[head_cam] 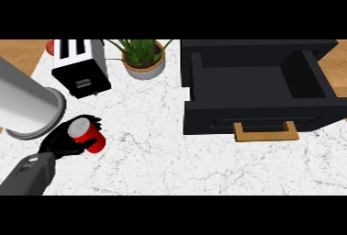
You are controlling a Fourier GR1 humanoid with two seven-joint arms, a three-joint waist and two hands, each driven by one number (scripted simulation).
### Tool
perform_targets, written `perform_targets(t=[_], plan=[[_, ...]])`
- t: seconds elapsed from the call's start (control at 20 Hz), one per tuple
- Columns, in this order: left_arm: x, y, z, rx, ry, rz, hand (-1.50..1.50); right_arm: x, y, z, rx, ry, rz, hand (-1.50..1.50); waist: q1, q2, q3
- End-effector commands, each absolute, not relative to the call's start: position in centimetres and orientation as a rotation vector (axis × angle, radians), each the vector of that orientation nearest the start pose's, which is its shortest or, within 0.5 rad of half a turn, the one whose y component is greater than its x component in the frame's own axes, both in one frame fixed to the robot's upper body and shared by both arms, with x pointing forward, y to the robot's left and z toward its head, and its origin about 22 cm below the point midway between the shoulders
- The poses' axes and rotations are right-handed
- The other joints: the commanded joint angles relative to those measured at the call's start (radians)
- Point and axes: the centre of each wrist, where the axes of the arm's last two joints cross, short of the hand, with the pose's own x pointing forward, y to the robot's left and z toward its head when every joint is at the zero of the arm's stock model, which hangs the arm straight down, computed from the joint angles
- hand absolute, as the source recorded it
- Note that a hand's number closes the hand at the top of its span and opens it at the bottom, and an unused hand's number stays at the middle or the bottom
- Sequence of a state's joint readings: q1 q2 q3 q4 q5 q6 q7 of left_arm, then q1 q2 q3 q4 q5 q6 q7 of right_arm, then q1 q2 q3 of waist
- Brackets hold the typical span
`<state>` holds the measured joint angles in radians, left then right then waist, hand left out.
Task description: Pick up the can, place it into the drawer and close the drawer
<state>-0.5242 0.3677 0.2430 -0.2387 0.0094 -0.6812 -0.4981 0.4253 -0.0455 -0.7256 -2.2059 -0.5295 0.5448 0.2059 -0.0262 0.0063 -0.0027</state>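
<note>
A red can [89, 134] with a silver top stands on the white marble counter [169, 151] at the left. My left hand [66, 140] is curled round it from the left side, fingers and thumb wrapped over its body. The black drawer [257, 80] stands pulled open at the upper right, its inside bare, with a wooden handle [265, 133] on its front. My right hand does not show.
A large grey cylinder [27, 103] stands just above and left of the can. A black and white toaster [80, 66] and a potted plant [143, 57] stand at the back. A small red thing [49, 46] peeks out by the toaster.
</note>
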Motion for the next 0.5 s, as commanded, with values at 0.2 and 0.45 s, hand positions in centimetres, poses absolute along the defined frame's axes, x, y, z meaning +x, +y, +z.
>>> perform_targets(t=[0.2,0.45], plan=[[31.2,36.1,-8.5,-0.624,-1.336,-0.149,1.50,6.9,-38.6,10.6,-0.158,-1.766,-0.102,-1.50,0.007,-0.002,0.001],[32.6,34.1,-7.7,-0.717,-1.384,-0.178,1.50,6.2,-37.2,11.1,-0.162,-1.787,-0.114,-1.50,0.019,-0.009,0.002]])
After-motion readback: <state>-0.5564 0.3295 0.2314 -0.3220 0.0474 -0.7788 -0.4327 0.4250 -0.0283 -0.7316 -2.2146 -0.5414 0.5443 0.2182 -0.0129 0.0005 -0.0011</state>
